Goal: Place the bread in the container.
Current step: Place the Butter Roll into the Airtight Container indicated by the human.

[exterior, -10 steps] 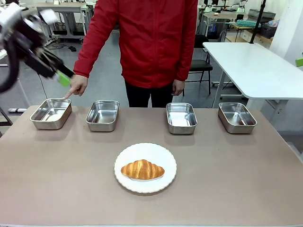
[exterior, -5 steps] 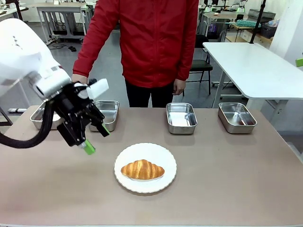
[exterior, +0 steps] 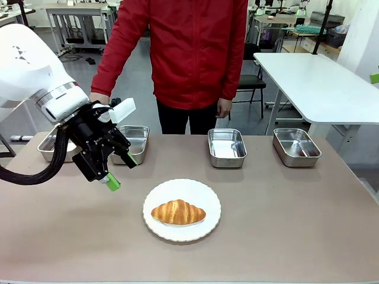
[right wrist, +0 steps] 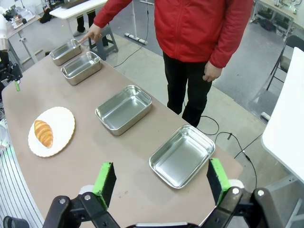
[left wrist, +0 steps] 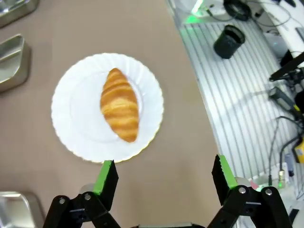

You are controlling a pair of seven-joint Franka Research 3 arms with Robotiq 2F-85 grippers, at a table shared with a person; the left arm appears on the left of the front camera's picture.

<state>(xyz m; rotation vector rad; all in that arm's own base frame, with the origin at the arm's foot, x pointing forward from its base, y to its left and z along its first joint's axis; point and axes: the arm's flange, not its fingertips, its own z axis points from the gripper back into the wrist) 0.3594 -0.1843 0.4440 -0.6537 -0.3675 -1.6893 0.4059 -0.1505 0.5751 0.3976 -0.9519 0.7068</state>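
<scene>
The bread, a golden-brown croissant point(exterior: 177, 212) point(left wrist: 119, 104) point(right wrist: 43, 133), lies on a round white plate point(exterior: 204, 192) near the table's front. Four steel pans stand in a row at the far side. A person's hand point(right wrist: 90, 34) points at the far-left pan point(right wrist: 65, 51) point(exterior: 50, 149), which my left arm partly covers in the front view. My left gripper point(exterior: 121, 171) point(left wrist: 165, 173) hovers open above the table, just left of the plate, tilted toward the croissant. My right gripper point(right wrist: 160, 179) is open and empty, high above the right end of the table.
The other pans point(exterior: 129, 144) point(exterior: 227, 147) point(exterior: 296, 147) are empty. The person in a red jacket point(exterior: 195, 53) stands at the far edge. A white table point(exterior: 320, 83) stands behind on the right. Bare brown tabletop point(exterior: 284, 225) surrounds the plate.
My left arm swung down from the upper left to just left of the plate, then barely shifted in the last half second. The croissant and pans have not moved.
</scene>
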